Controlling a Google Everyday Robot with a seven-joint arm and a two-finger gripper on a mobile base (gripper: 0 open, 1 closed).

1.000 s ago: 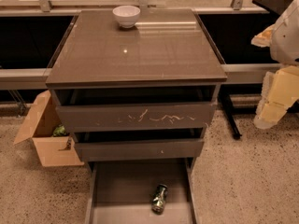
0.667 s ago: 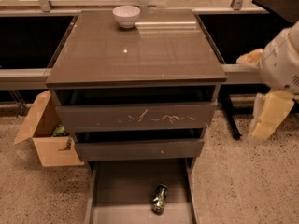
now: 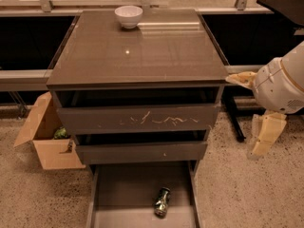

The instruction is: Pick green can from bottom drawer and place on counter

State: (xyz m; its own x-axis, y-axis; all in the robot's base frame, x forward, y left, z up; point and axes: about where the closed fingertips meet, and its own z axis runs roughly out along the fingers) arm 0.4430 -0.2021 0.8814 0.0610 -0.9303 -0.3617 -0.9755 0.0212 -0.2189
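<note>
The green can lies on its side on the floor of the open bottom drawer, right of the middle and near the front. The glossy grey-brown counter tops the cabinet above it. My gripper is at the right edge of the view, beside the cabinet's right side at the height of the upper drawers, well above and to the right of the can. It is open and empty, with one beige finger up by the counter edge and the other hanging lower.
A white bowl stands at the back of the counter. The white-scratched drawer and a slimmer drawer jut out above the bottom one. An open cardboard box sits on the speckled floor at the left. A dark table leg stands at the right.
My arm and gripper have moved left and a little down, closer to the cabinet's right side. The can and the drawers have not moved.
</note>
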